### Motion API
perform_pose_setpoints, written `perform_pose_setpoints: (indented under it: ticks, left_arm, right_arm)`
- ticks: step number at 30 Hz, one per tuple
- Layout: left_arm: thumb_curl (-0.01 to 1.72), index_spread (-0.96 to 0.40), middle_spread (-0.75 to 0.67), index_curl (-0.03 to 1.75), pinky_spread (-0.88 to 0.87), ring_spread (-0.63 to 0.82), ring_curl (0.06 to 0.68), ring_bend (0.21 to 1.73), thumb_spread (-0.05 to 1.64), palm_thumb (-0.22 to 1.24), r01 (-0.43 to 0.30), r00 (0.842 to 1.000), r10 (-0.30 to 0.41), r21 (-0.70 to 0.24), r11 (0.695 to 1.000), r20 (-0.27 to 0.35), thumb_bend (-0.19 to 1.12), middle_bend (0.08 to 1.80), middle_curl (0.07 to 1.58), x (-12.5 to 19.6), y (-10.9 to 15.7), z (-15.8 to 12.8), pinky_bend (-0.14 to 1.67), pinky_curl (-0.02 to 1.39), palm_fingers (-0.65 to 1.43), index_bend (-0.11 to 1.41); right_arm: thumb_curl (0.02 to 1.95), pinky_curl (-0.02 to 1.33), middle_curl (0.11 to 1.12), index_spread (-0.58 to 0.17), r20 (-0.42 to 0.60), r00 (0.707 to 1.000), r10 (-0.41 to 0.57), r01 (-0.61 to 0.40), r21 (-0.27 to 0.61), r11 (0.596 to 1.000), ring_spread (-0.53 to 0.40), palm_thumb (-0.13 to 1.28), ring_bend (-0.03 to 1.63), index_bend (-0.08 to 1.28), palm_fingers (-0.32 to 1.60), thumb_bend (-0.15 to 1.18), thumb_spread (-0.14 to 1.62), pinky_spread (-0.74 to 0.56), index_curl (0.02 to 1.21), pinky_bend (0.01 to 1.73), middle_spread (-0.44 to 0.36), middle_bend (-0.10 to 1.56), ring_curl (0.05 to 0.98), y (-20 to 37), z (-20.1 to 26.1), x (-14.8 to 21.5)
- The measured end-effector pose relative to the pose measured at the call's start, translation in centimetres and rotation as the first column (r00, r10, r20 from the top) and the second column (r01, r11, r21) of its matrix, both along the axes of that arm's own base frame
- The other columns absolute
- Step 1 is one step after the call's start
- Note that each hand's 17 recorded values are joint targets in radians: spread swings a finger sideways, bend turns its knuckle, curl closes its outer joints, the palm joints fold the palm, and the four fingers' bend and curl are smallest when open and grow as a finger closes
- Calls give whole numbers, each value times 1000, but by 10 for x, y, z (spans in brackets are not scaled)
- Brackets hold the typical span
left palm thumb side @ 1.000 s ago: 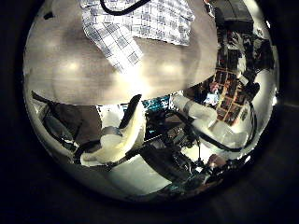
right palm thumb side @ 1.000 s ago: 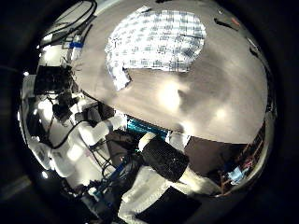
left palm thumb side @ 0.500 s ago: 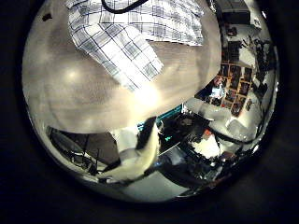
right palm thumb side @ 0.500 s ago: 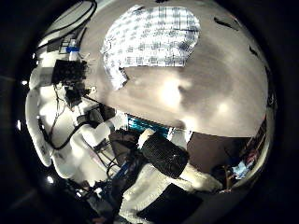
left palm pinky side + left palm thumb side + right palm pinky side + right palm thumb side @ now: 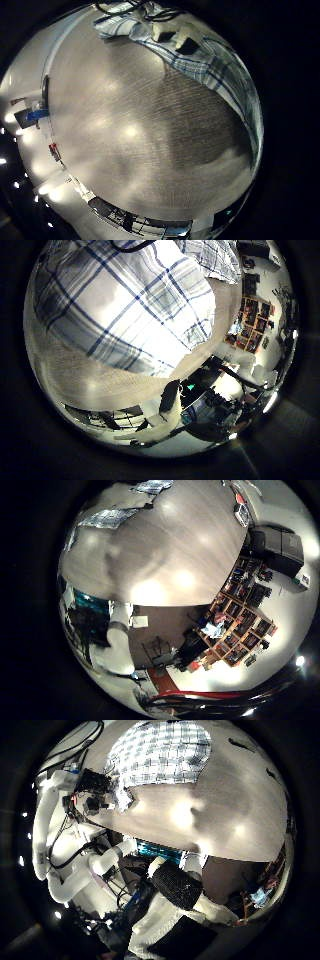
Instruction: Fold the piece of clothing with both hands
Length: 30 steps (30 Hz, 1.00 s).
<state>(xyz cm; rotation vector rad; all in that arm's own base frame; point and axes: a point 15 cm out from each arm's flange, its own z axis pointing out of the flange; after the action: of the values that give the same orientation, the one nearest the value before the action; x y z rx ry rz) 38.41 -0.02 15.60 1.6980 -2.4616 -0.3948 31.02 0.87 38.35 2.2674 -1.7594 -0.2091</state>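
Cloth in a checked weave, the shirt fills most of our left thumb side palm view, so it lies close under the left hand. It is spread flat on the wooden table. From the right thumb side palm view, taking the shirt as a dial, the left hand meets it at about eight o'clock, on the edge. We cannot tell whether that hand grips the cloth. The right hand is well apart from the shirt, over bare table; we cannot tell its state either.
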Motion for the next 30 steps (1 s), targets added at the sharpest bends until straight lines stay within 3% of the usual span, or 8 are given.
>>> perform_pose_setpoints:
  ticks: [3,6,8,12,14,20,23,30]
  left_arm:
    - [337,40,166,349,375,374,181,580,820,167,1,1000,-1,8,1000,-6,-24,395,360,-4,-5,-4,277,321,252,230]
    - [351,-12,59,378,247,156,199,656,864,274,6,1000,-6,23,1000,-8,3,589,443,-5,-7,-3,228,308,470,241]
    - [362,-47,-17,389,106,-15,231,776,901,369,4,1000,-4,36,999,-6,23,687,494,-5,-8,1,292,320,651,210]
    - [413,-152,-165,432,-207,-292,342,1051,967,636,5,1000,-6,62,998,17,112,766,602,-5,-6,14,622,435,1002,196]
    - [428,-203,-231,469,-320,-367,382,1106,981,699,2,1000,-4,66,998,25,114,796,659,-6,-6,22,737,490,1015,213]
    - [477,-378,-381,627,-513,-450,464,1234,1034,815,0,999,-3,61,998,53,106,869,797,-12,-10,56,986,612,1088,357]
    - [493,-445,-432,711,-556,-462,484,1271,1051,839,0,999,-3,65,998,44,88,893,849,-16,-12,71,1029,637,1048,398]
    - [521,-558,-510,899,-599,-465,513,1331,1076,868,11,1000,-11,78,997,6,36,925,950,-25,-19,100,1098,678,985,419]
  right_arm:
    - [263,9,361,-402,-1,1000,0,0,-2,1000,-70,380,745,171,298,-12,1324,232,313,813,-77,361,181,0,0,0]
    - [263,11,361,-403,2,1000,0,0,-1,1000,-70,381,742,170,300,-12,1326,237,312,809,-77,359,181,0,0,1]
    - [263,13,362,-403,0,1000,0,0,0,1000,-69,381,736,170,300,-12,1327,239,312,807,-77,358,179,0,0,1]
    - [264,15,364,-402,-7,1000,8,-8,-2,1000,-70,381,736,168,305,-12,1327,241,309,800,-78,362,180,2,-2,2]
    - [264,15,366,-401,-9,1000,8,-8,-3,1000,-70,381,734,169,311,-12,1328,237,308,795,-78,367,180,2,-3,3]
    - [265,15,366,-401,-40,998,38,-38,-2,999,-106,401,779,159,356,-7,1327,165,298,818,-92,366,190,10,-16,7]
    - [269,16,371,-393,-54,997,55,-55,-3,998,-159,411,850,142,407,-13,1312,69,287,855,-146,374,212,14,-26,13]
    - [284,33,392,-343,-41,991,124,-124,1,992,-222,395,938,138,429,-24,1224,-118,268,972,-165,403,255,41,-82,27]
